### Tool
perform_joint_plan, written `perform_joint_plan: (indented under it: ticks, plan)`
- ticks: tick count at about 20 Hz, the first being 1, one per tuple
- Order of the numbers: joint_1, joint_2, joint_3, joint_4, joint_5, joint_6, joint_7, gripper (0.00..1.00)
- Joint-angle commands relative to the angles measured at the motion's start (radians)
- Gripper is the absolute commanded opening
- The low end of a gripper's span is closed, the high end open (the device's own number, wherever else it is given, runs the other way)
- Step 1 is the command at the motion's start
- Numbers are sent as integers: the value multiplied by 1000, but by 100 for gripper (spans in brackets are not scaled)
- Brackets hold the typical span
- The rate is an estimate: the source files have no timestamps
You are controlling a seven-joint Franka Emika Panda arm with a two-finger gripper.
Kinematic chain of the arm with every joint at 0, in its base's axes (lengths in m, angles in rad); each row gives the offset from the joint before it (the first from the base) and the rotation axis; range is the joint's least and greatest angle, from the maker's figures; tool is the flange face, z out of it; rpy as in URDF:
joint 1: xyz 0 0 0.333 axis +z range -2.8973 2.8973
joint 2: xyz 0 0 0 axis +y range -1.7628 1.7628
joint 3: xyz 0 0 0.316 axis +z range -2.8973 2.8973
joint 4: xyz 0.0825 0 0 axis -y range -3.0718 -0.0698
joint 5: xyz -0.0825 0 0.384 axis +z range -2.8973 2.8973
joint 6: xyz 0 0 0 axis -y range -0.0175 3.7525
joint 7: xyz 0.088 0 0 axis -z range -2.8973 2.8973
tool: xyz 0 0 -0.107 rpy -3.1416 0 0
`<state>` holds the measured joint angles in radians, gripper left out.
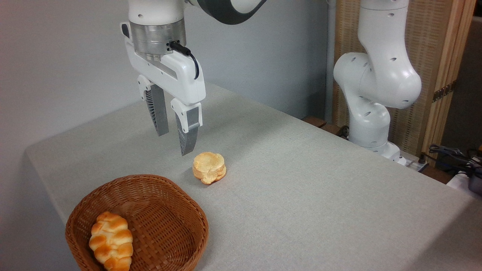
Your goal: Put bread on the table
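Not started: bread (pixel 110 241) sits in the basket (pixel 158 195), off the surface (pixel 301 180); pincer (pixel 174 141) wide open, empty, above and behind the basket, near the bun (pixel 209 167).

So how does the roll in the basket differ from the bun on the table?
The roll is long, oval and knobbly with braided segments; the bun is smaller, round and flat-topped. The roll lies inside the basket, against its left wall; the bun sits on the cloth-covered table, beyond the basket. The bun is nearer the hand, which is empty. Both are golden-brown.
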<state>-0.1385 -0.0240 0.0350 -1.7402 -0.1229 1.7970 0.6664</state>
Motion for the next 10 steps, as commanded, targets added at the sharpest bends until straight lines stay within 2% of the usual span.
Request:
perform_joint_plan:
  ticks: [1,6,10]
  plan:
    - [-4,7,6,14,-3,-27,-11,100]
    - [-6,9,2,-19,-1,21,-5,100]
    - [-7,41,-1,-45,-10,180,-15,100]
